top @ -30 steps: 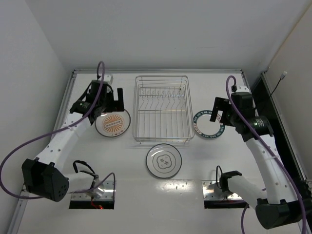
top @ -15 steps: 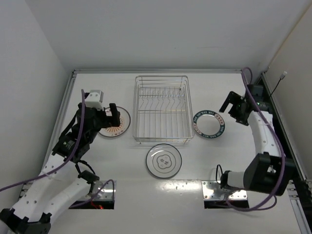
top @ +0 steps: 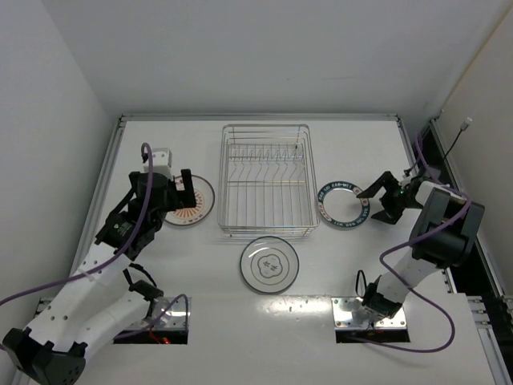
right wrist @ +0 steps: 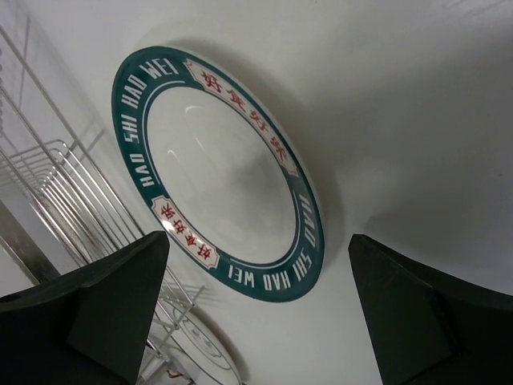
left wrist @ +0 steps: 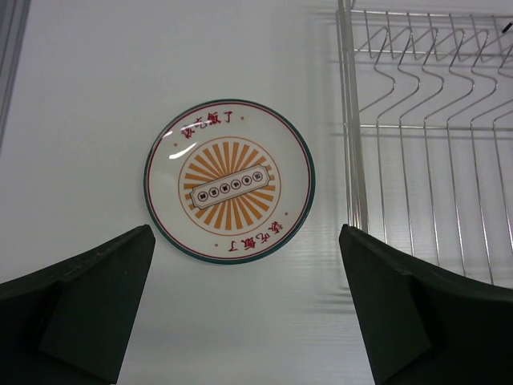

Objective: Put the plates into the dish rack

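Three plates lie flat on the white table around the dish rack (top: 224, 180). The orange sunburst plate (top: 192, 204) is left of it, the teal-ringed plate (top: 343, 204) right of it, and the thin-circle plate (top: 269, 264) in front. My left gripper (top: 178, 192) hovers open at the sunburst plate's left side. In the left wrist view that plate (left wrist: 229, 181) sits just beyond the gripper (left wrist: 245, 233). My right gripper (top: 371, 200) is open at the teal plate's right edge. In the right wrist view the teal plate (right wrist: 216, 164) fills the space ahead of the gripper (right wrist: 258, 237).
The dish rack (left wrist: 425, 144) is an empty silver wire basket with upright tines. The right wrist view shows its wires (right wrist: 64, 200) and the thin-circle plate (right wrist: 196, 345) beyond the teal plate. Raised table edges run along the left and right sides.
The left arm has swung nearer and its gripper now points at the sunburst plate from the left. The right gripper has dropped low beside the teal plate's right edge.
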Robot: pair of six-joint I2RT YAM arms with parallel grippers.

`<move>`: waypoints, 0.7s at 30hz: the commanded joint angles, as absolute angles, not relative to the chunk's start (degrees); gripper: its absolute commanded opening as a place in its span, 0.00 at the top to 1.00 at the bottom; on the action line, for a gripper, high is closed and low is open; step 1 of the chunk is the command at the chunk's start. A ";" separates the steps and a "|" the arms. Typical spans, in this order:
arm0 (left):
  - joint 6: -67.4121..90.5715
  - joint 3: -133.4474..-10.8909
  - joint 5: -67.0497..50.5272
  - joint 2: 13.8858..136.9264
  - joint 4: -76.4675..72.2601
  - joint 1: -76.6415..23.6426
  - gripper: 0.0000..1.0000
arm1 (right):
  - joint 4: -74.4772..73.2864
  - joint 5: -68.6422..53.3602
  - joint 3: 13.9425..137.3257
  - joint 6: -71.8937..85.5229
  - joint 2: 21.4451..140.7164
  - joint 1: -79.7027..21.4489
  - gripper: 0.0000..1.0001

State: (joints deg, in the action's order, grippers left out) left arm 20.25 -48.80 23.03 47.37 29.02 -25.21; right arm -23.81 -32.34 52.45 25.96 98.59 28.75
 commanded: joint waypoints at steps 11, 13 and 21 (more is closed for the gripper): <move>21.62 -50.27 27.07 48.34 28.30 -25.58 0.00 | -18.45 -40.61 54.40 25.66 107.04 28.74 0.22; 21.62 -50.27 27.07 48.34 28.30 -25.58 0.00 | -19.16 -40.61 55.55 25.66 108.11 28.13 0.30; 21.62 -50.27 27.60 50.18 28.83 -25.58 0.00 | -23.11 -41.13 59.85 23.83 111.53 27.60 0.86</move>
State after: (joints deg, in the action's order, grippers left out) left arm 21.34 -48.80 26.68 49.39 29.19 -25.21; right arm -22.06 -39.83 56.86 25.54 111.00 27.94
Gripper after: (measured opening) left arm 1.000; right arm 0.178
